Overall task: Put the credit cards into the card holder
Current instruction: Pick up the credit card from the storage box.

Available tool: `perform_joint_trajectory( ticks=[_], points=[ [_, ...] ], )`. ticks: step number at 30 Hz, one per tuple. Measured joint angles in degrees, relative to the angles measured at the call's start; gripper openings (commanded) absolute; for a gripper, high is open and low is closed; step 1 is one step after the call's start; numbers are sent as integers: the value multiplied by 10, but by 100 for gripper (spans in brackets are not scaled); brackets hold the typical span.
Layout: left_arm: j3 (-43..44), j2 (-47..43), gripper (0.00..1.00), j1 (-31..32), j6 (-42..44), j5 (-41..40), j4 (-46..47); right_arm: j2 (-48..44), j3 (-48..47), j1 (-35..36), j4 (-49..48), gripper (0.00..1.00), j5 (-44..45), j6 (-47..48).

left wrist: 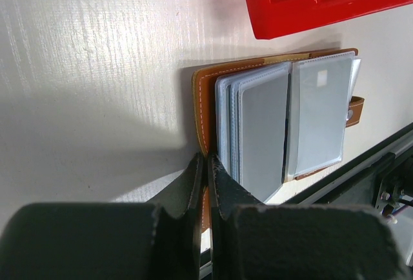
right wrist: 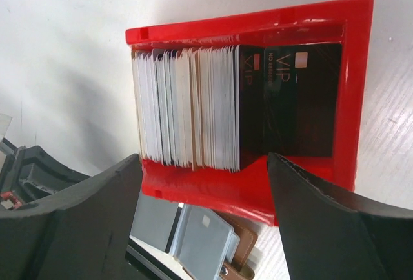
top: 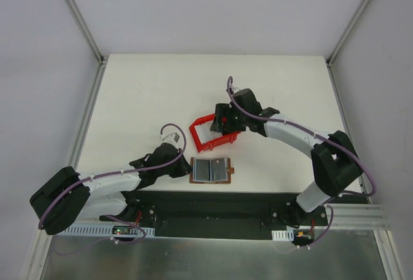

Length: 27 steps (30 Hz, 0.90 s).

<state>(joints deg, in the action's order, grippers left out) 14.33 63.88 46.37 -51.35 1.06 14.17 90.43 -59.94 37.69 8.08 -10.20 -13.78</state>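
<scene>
The card holder (top: 211, 170) lies open close to the bench's (top: 148, 93) near edge at 6 o'clock, just short of the black base plate (top: 213, 212). That leaves little room on that side, while the widest room is toward 12 o'clock, past the red tray (top: 213, 135). The bench is white and faintly textured, boxed in by pale walls (top: 39, 67) at 9, 12 and 3 o'clock. The left end effector (top: 184, 169) comes in low from 9 o'clock. In the left wrist view its fingers (left wrist: 193, 183) are pressed together on the card holder's brown stitched edge, with grey-blue sleeves fanned just beyond it. The strap tab (top: 230, 171) sticks out at 3 o'clock. The red tray sits just beyond the card holder at 12 o'clock with a narrow strip of bench between them, so it blocks the way forward from the holder. The right end effector (top: 222, 122) hangs over the tray. In its wrist view the right end effector (right wrist: 205, 164) has its fingers spread wide and grips nothing. The credit cards (right wrist: 187, 109) stand on edge in a packed whitish row inside the tray, with a black VIP card (right wrist: 290, 99) leaning at the row's end
</scene>
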Motion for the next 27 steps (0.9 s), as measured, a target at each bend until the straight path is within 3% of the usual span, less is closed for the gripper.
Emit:
perform_joint_trajectory(
  ticks=[27],
  points=[
    [0, -2, 0, 0, 0, 0, -2, 142, -95, -12, 8, 86, -71, 21]
  ],
)
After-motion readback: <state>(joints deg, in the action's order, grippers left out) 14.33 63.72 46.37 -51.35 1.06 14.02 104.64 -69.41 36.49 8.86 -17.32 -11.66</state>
